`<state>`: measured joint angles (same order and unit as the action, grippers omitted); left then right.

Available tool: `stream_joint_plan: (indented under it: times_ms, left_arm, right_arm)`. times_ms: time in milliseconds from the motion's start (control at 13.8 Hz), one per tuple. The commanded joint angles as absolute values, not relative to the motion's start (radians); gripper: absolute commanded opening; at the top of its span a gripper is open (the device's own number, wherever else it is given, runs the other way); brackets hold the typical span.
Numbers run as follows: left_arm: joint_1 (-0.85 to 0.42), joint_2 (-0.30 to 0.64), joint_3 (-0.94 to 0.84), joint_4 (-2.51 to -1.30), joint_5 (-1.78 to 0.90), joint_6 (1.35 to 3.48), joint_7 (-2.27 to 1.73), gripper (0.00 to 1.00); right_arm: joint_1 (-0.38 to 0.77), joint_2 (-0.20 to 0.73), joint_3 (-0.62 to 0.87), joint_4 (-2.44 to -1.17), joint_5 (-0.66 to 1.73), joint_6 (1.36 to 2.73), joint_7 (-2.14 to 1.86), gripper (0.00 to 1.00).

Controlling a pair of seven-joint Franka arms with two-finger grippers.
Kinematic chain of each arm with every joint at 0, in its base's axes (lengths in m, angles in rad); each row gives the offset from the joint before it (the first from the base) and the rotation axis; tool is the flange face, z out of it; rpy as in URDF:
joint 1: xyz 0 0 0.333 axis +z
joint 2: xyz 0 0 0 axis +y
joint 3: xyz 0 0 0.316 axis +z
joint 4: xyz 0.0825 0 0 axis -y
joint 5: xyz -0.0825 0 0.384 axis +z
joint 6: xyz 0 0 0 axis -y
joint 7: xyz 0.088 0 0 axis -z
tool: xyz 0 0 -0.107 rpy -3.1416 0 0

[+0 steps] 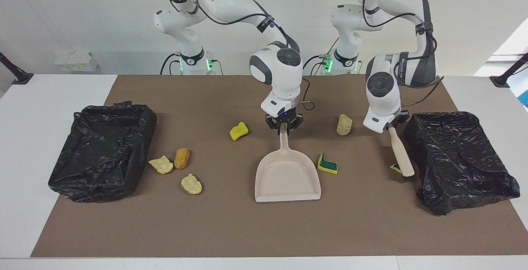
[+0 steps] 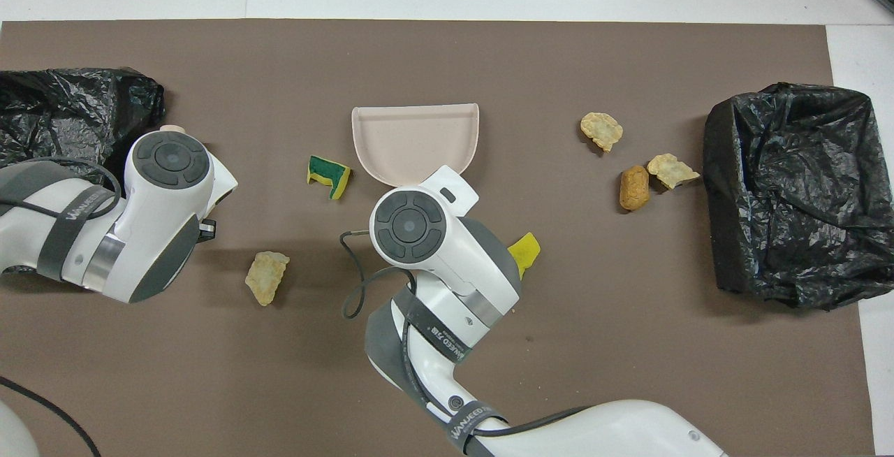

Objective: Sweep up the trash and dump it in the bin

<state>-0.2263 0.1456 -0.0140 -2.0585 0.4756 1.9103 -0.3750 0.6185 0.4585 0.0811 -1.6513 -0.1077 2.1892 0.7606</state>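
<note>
My right gripper (image 1: 284, 127) is shut on the handle of the beige dustpan (image 1: 288, 178), which lies flat mid-mat. My left gripper (image 1: 390, 126) is shut on the beige brush (image 1: 401, 154). The brush head is down beside a yellow-green sponge piece (image 1: 395, 166), right against the bin (image 1: 458, 158) at the left arm's end. Other trash lies loose: a green-yellow sponge (image 1: 327, 164) beside the pan, a yellow sponge (image 1: 239, 131), a beige chunk (image 1: 343, 124), and two beige chunks (image 1: 161, 164) (image 1: 191, 184) with an orange-brown lump (image 1: 181, 158). In the overhead view both wrists hide the fingers.
A second black-bagged bin (image 1: 103, 150) stands at the right arm's end, close to the two chunks and the orange lump. The brown mat (image 1: 264, 228) covers the table, with white table margins at both ends.
</note>
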Motion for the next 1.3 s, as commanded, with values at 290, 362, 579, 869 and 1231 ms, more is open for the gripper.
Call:
stream_joint_plan:
  times_ms: [290,362,579,869,1231]
  left_arm:
    - [-0.365,0.127,-0.009,-1.952,0.218,1.817,-0.299,0.00]
    - [-0.367,0.120,-0.012,-1.912,0.180,1.766,-0.298,0.00]
    - [-0.367,0.037,-0.011,-1.917,0.091,1.709,-0.285,0.00]
    - [-0.371,-0.084,-0.005,-2.109,0.087,1.700,-0.389,0.00]
    - [-0.373,-0.198,-0.006,-2.308,0.087,1.746,-0.803,0.00]
  right_arm:
    - [0.568,0.362,0.083,-1.660,-0.086,2.073,0.478,0.00]
    - [0.545,0.338,0.081,-1.661,-0.048,2.034,0.418,0.00]
    - [0.491,0.299,0.081,-1.661,-0.014,1.932,0.177,0.00]
    - [0.450,0.252,0.081,-1.663,-0.015,1.787,-0.053,0.00]
    - [0.460,0.203,0.080,-1.725,-0.060,1.706,-0.289,0.00]
